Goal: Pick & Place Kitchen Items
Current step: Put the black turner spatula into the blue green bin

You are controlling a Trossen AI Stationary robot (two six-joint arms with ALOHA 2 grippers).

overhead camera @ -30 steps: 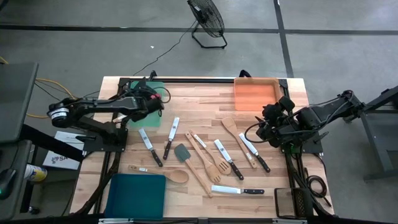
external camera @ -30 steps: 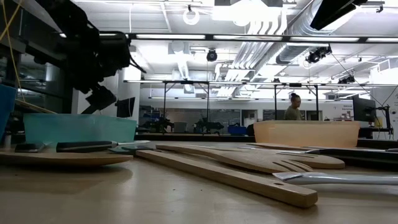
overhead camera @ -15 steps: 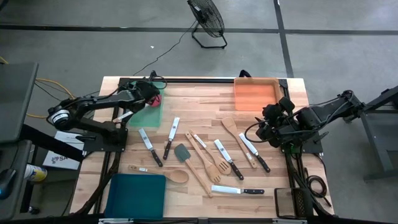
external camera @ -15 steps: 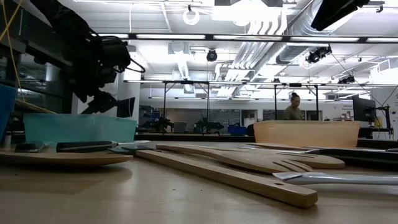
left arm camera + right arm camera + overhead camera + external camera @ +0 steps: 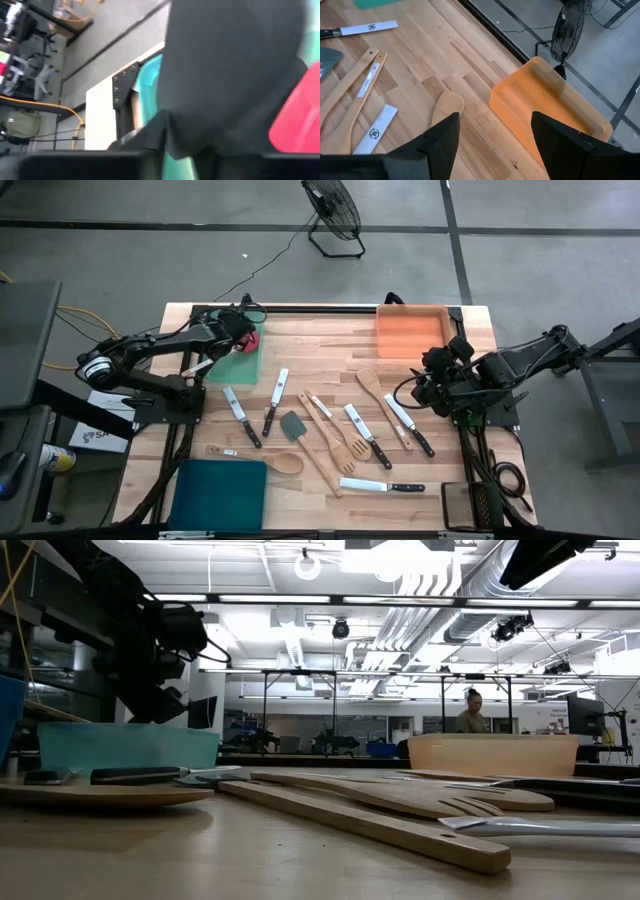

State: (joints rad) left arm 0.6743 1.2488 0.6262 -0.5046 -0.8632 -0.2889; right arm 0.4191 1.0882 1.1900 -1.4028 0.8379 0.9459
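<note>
Several kitchen items lie flat on the wooden table: black-handled knives (image 5: 241,418) (image 5: 395,486), a grey spatula (image 5: 292,425), wooden turners (image 5: 335,438) and a wooden spoon (image 5: 262,458). A red spatula head (image 5: 251,338) (image 5: 295,115) shows at the far right corner of the green tray (image 5: 226,362) (image 5: 150,82). My left gripper (image 5: 238,330) (image 5: 160,690) hangs just above that corner, beside the red head. My right gripper (image 5: 430,385) (image 5: 495,120) stands open over the table's right side, holding nothing.
An orange tray (image 5: 412,330) (image 5: 550,105) sits at the far right corner and a teal tray (image 5: 218,495) at the near left. A fan (image 5: 335,215) stands on the floor beyond the table. A person (image 5: 470,712) stands far back in the room.
My left gripper has moved a short way toward the table's far edge over the green tray, and the red spatula head now shows beside it.
</note>
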